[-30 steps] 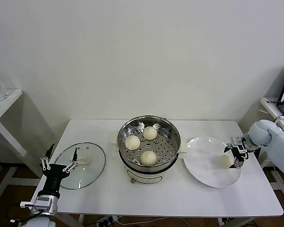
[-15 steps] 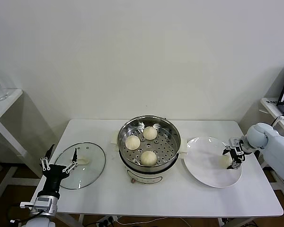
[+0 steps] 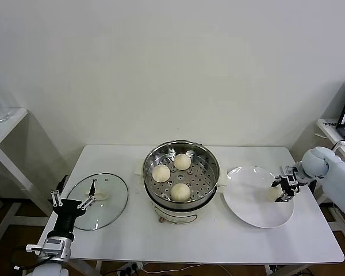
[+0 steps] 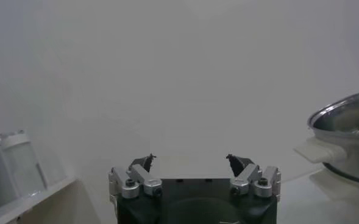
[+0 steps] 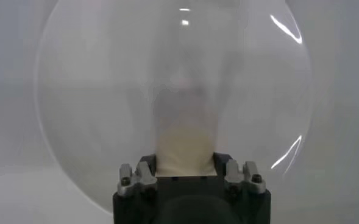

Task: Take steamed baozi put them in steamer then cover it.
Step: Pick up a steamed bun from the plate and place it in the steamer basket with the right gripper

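Task status: three steamed baozi (image 3: 180,191) sit in the steamer (image 3: 181,151) on its perforated floor; the fourth baozi (image 3: 274,194) is on the white plate (image 3: 250,210) at the tabletop's (image 3: 207,241) right side, with the right end effector (image 3: 283,192) clamped on it, not yet lifted clear as far as can be judged. The cover (image 3: 98,201) lies flat left of the steamer. Left end effector (image 3: 71,200), fingers apart, hovers over the cover's near edge. Remaining: transfer, then covering.

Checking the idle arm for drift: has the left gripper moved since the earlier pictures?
No. The left gripper hangs open at the same spot by the near-left rim of the cover, unchanged against it in the head view.
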`<state>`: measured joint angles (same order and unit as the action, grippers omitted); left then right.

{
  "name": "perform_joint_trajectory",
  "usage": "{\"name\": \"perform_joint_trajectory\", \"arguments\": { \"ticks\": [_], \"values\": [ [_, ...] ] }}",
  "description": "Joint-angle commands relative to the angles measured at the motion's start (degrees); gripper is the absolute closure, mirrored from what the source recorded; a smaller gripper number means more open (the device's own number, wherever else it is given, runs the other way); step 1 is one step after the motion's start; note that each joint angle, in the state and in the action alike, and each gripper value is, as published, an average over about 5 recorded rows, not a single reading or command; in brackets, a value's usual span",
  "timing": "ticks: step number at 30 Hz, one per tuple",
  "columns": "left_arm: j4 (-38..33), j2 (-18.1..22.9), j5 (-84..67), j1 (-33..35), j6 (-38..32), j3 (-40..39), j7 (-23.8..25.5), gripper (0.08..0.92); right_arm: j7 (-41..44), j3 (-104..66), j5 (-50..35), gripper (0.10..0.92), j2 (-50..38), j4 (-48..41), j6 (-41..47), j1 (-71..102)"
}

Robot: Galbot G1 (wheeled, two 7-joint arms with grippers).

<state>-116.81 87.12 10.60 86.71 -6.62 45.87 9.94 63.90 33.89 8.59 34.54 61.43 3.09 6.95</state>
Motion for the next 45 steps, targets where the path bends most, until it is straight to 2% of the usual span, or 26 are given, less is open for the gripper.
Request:
{"name": "perform_joint_trajectory", "arguments": {
  "ticks": [1, 9, 14, 18, 25, 34, 45],
  "values": [
    [0.1, 0.0, 0.0, -0.3, 0.0, -0.6, 0.0, 0.177, 3.3, 18.6, -18.2, 0.377, -8.6, 13.6, 8.7, -20.0],
    [-0.1, -0.6, -0.3, -0.5, -0.2, -0.5, 0.1, 0.177, 4.1, 43.6, -32.4, 0.38, -10.0, 29.7, 18.0, -48.9],
    [-0.8, -0.8, -1.0, -0.5, -0.2, 0.0, 0.3, 0.177, 2.9, 51.4, -39.7, 0.381, -5.8, 36.7, 23.0, -59.4],
    [-1.3, -0.9, -1.4, -0.5, -0.2, 0.1, 0.4, 0.177, 1.8, 53.7, -44.6, 0.381, -0.1, 38.3, 25.0, -64.3],
    [-1.5, -1.1, -2.2, -0.7, -0.2, 0.9, 0.5, 0.177, 0.7, 52.7, -45.5, 0.373, 10.2, 34.0, 25.8, -62.1],
    [-1.1, -1.6, -2.9, -0.8, 0.1, 2.0, 0.7, 0.177, 0.4, 46.3, -39.2, 0.367, 21.1, 22.2, 25.6, -49.2],
    [-0.2, -1.7, -3.4, -1.0, 0.1, 3.1, 1.0, 0.177, 0.2, 45.0, -34.4, 0.364, 26.7, 15.6, 24.6, -42.7]
  ]
}}
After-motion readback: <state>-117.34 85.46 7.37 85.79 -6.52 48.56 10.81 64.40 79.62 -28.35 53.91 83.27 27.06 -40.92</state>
